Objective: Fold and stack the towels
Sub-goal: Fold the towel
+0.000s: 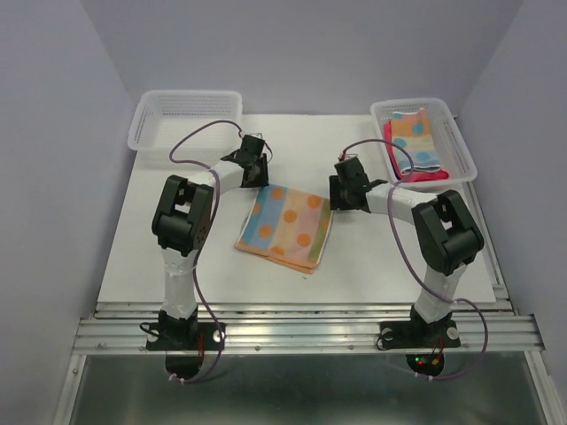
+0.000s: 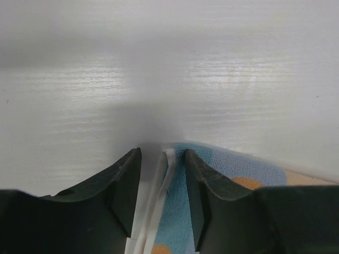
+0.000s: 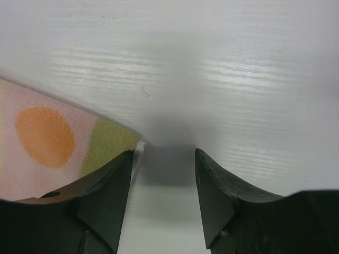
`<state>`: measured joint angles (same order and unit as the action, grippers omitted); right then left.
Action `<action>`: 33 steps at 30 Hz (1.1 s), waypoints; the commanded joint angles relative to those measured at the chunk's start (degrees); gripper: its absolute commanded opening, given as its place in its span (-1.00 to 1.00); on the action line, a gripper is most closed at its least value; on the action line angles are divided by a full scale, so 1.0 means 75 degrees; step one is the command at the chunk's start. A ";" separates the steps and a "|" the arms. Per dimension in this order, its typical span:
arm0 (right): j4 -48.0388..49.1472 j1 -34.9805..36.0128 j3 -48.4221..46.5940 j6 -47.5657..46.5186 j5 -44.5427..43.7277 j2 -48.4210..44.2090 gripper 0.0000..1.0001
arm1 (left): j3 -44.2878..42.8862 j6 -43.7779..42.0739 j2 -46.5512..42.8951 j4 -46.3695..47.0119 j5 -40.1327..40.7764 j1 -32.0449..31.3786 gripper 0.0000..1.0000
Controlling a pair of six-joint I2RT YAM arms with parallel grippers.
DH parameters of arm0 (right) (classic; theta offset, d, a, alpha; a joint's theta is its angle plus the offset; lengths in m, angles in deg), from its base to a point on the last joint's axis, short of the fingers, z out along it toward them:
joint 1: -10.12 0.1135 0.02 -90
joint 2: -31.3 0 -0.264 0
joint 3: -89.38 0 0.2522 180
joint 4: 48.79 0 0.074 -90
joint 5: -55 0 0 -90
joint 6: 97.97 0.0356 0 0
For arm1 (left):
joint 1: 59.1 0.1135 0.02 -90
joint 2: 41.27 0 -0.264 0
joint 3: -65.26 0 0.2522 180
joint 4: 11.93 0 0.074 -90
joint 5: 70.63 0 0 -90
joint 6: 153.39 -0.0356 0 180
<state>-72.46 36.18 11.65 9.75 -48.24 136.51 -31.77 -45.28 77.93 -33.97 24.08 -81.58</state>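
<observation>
A folded towel (image 1: 285,228) with blue, yellow and pink stripes and orange dots lies flat in the middle of the white table. My left gripper (image 1: 254,174) is low at its far left corner. In the left wrist view the gripper (image 2: 161,159) is open, and the towel's (image 2: 238,166) white-edged corner lies between the fingers. My right gripper (image 1: 342,195) is at the towel's far right corner. In the right wrist view the gripper (image 3: 164,159) is open and empty, and the towel's (image 3: 47,137) corner is beside its left finger.
A white mesh basket (image 1: 462,146) at the far right holds a folded dotted towel (image 1: 415,140) on top of a bright pink one (image 1: 427,176). Another white mesh basket (image 1: 184,115) stands at the far left. The table's front edge runs just ahead of the arm bases.
</observation>
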 commanded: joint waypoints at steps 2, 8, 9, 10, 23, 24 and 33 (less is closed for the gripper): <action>0.0231 -0.0077 -0.0284 -0.0287 0.0416 0.0257 0.12 | 0.0132 0.0023 0.0115 0.0130 -0.0463 -0.0014 -0.22; 0.0688 -0.0077 -0.0202 -0.0662 0.1282 0.0328 0.11 | 0.0192 0.0093 0.0220 0.0177 -0.0558 -0.0003 -1.00; 0.0735 -0.0077 -0.0179 -0.0860 0.1389 0.0339 0.07 | 0.0169 0.0151 0.0232 0.0177 -0.0511 -0.0003 -1.00; 0.0736 -0.0077 -0.0167 -0.0955 0.1575 0.0351 0.02 | 0.0157 0.0175 0.0220 0.0177 -0.0441 0.0009 -1.00; 0.1674 -0.0077 0.0419 -0.2491 0.2455 0.0328 -0.70 | 0.0941 0.0386 -0.0834 0.0974 -0.0369 0.0290 -1.00; 0.1673 -0.0077 0.0419 -0.2595 0.2537 0.0316 -0.77 | 0.1081 0.0398 -0.0927 0.1032 -0.0463 0.0313 -1.00; 0.2095 -0.0065 0.0993 -0.2445 0.2854 -0.0609 -0.99 | 0.1796 0.0597 -0.1747 0.1665 -0.1061 0.0431 -1.00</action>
<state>-59.52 35.97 16.81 -8.26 -28.74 136.58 -20.99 -41.74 71.59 -24.88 17.96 -78.56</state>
